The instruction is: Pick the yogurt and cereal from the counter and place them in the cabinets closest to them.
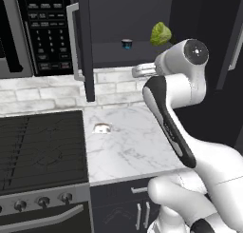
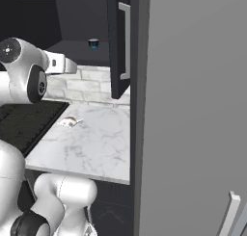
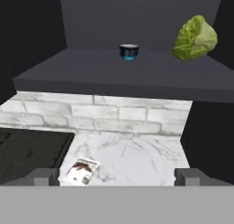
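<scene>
The jaws (image 3: 117, 176) stand wide apart and empty, with the yogurt (image 3: 129, 51) well beyond and above them on the open cabinet shelf (image 3: 137, 74), a lettuce head (image 3: 195, 38) off to one side of it. Below them a flat white packet (image 3: 82, 171) lies on the marble bench (image 3: 137, 157); I cannot make out the cereal. The likely trouble: a reach for the cereal could clip the open cabinet door (image 1: 85, 42) or grab that packet instead.

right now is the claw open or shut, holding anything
claw: open, fingertips spread wide, nothing between them; it faces the open cabinet.
</scene>
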